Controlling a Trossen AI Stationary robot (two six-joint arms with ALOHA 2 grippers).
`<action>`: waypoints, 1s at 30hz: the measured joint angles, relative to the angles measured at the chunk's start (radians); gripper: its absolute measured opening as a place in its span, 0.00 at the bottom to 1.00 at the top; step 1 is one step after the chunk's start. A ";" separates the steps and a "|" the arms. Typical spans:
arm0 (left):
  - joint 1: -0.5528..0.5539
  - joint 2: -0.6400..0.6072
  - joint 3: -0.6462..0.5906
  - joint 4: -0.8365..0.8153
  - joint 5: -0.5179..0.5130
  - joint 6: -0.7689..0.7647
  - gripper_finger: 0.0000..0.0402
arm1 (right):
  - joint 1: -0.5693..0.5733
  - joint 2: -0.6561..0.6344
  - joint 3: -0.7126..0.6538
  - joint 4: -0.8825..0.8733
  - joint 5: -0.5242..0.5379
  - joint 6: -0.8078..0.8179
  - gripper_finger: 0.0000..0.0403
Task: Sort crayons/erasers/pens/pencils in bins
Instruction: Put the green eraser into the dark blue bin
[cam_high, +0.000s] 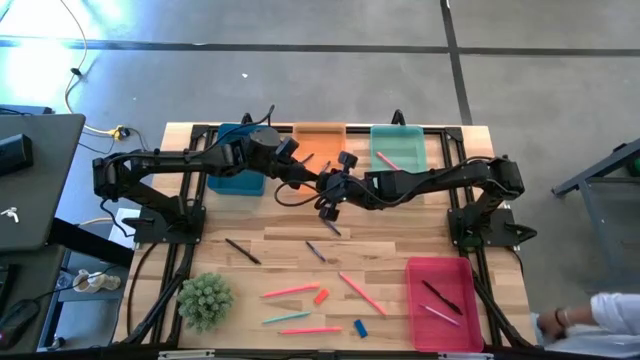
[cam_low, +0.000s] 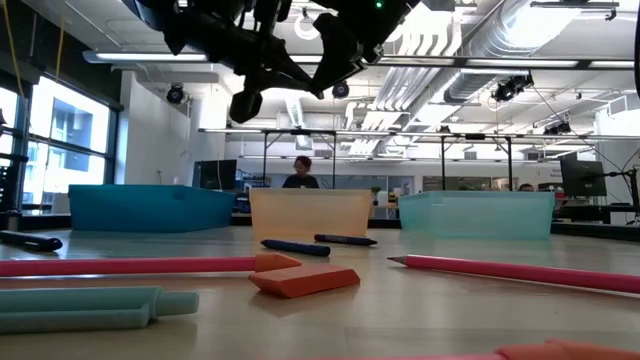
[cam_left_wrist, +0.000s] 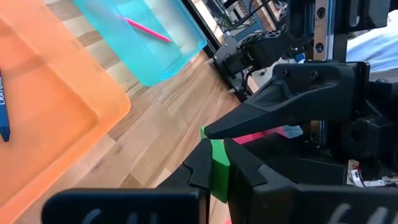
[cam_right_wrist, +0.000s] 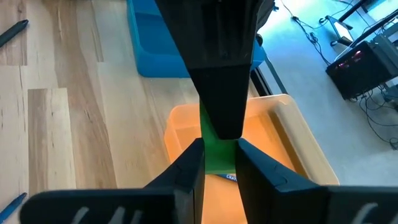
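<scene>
Mid handoff, green eraser btw both my grippers above table, just short of orange bin. Left gripper clamped on it, right gripper opening to let go. Next imo: left one bins it.

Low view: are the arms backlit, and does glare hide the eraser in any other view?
Low view: yes, the arms are dark silhouettes against bright ceiling lights. High view: glare washes the floor at top left, away from the work. Both wrist views: the green eraser is evenly lit, no glare on it.
</scene>
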 joint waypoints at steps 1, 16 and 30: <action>0.000 0.000 0.000 0.000 -0.001 0.006 0.02 | 0.000 0.000 0.000 0.000 0.000 -0.001 0.16; 0.037 0.000 0.000 -0.047 -0.093 0.084 0.02 | -0.001 0.000 0.000 0.001 -0.002 0.033 0.41; 0.134 -0.105 0.000 -0.301 -0.276 0.226 0.02 | -0.046 -0.052 0.000 -0.040 -0.051 0.063 0.43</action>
